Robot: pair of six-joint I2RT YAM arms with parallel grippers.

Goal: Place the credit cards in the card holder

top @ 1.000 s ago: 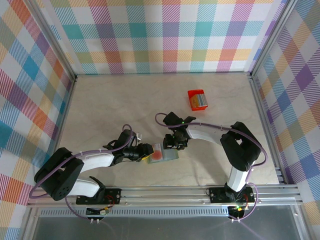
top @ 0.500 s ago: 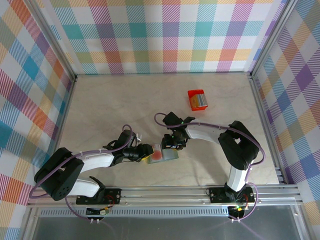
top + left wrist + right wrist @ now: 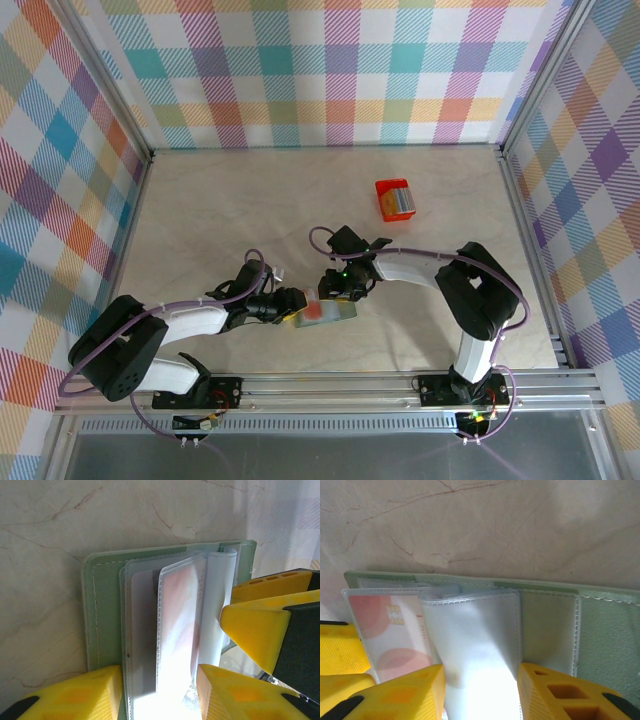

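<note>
Card holder (image 3: 610, 630) open, red-marked card (image 3: 390, 630) inside, print unreadable, left claw (image 3: 160, 680) grasping holder, right claw (image 3: 477, 680) grip unclear

Reading as robotics lab test cell, not home or shop. Aluminium frame (image 3: 522, 205) boxing in marble-patterned table (image 3: 230, 205) on left, far and right sides. Plaid cloth (image 3: 320, 70) (pastel checks, many colours) hanging inside frame as backdrop walls. Two robot arms standing bolted to slotted metal rail (image 3: 330, 386) along near edge: left arm (image 3: 185, 320), right arm (image 3: 415, 265). Purple cables (image 3: 215, 293) looping off arms. Small lights (image 3: 478, 417) glowing below right arm's base.
</note>
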